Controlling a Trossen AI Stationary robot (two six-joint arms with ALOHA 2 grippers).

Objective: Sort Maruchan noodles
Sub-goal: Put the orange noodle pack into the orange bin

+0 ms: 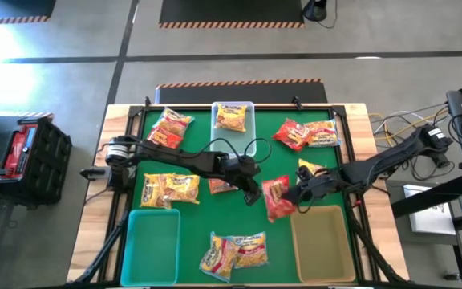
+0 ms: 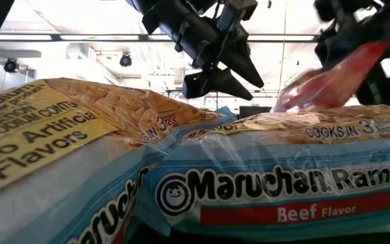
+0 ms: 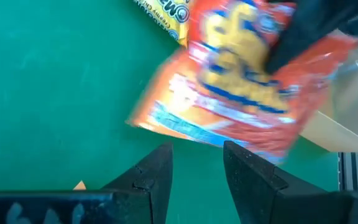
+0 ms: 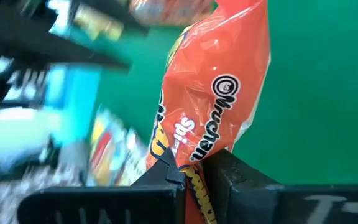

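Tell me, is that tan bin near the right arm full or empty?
Empty. From above, the tan bin shows only its bare floor; the red packet hangs beside it, pinched in the right gripper.

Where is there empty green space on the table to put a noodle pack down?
Bare green mat lies between the teal bin and the tan bin, above the front packets. It is crowded mid-table, where the right gripper holds a red packet beside the left gripper.
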